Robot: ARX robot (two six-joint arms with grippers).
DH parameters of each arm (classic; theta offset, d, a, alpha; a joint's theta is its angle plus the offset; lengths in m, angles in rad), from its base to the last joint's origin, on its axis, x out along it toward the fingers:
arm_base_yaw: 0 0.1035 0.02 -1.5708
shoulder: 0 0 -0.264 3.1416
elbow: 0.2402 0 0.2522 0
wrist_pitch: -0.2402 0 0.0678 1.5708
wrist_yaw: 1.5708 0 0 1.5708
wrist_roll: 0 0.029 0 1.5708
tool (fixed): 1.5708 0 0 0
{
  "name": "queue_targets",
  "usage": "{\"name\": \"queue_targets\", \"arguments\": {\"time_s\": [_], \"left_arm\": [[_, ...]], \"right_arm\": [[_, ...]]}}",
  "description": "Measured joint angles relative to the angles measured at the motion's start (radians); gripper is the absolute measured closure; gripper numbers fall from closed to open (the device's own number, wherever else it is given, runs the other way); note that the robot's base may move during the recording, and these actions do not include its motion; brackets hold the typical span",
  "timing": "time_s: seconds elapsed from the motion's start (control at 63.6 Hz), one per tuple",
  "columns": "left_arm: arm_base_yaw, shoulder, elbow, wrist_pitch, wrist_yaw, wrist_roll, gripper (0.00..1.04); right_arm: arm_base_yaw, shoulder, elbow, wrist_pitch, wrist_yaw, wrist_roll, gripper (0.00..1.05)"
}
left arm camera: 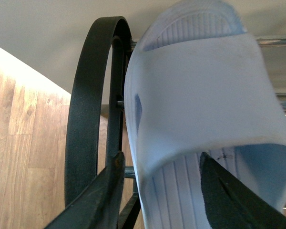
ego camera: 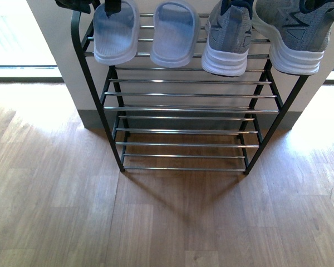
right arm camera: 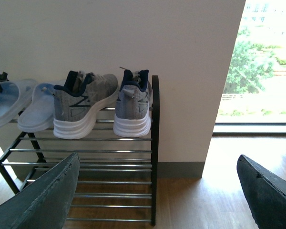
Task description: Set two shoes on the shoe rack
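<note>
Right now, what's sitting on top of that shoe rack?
On the shoe rack's top tier: two pale blue slide sandals at left, two grey sneakers at right. The lower tiers look bare. The shoes' far ends are cut off from view.

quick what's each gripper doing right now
Left gripper: jaws spread around the left slide sandal; actual contact cannot be told.
Right gripper: open, holding nothing.

Knee-high black metal shoe rack (ego camera: pixel 94 83) with chrome bars, top tier bearing two pale blue rubber slide sandals (ego camera: pixel 172 33) and two grey knit sneakers (ego camera: pixel 228 39).
</note>
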Motion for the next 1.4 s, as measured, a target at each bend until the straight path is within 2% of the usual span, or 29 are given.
{"name": "queue_targets", "arguments": {"time_s": [0.252,0.488,0.629,0.865,1.022,1.085,1.101,1.148,1.195,1.305,1.4], "left_arm": [[-0.015,-0.266,-0.303,0.225,-0.045,-0.001,0.08],[-0.008,-0.631,-0.726,0.484,-0.133,-0.003,0.09],[0.025,-0.865,-1.004,0.566,-0.186,-0.002,0.09],[0.085,-1.301,-1.381,0.530,-0.268,-0.034,0.09],[0.135,-1.570,-1.548,0.435,-0.280,-0.107,0.09],[0.138,-1.600,-1.556,0.433,-0.279,-0.121,0.09],[0.150,-1.606,-1.563,0.456,-0.241,-0.111,0.11],[0.208,-1.632,-1.647,0.647,0.008,-0.037,0.23],[0.230,-1.659,-1.725,0.761,0.154,0.020,0.36],[0.232,-1.708,-1.797,0.797,0.195,0.056,0.54],[0.237,-1.756,-1.862,0.808,0.194,0.068,0.75]], "right_arm": [[0.000,0.000,0.000,0.000,0.000,0.000,0.09],[0.000,0.000,0.000,0.000,0.000,0.000,0.09],[0.000,0.000,0.000,0.000,0.000,0.000,0.09],[0.000,0.000,0.000,0.000,0.000,0.000,0.09],[0.000,0.000,0.000,0.000,0.000,0.000,0.09],[0.000,0.000,0.000,0.000,-0.001,0.000,0.09],[0.000,0.000,0.000,0.000,-0.003,0.000,0.09],[0.000,0.000,0.000,0.000,-0.002,0.000,0.09],[0.000,0.000,0.000,0.000,-0.002,0.000,0.09],[0.000,0.000,0.000,0.000,-0.002,0.000,0.09],[0.000,0.000,0.000,0.000,-0.002,0.000,0.09]]}}
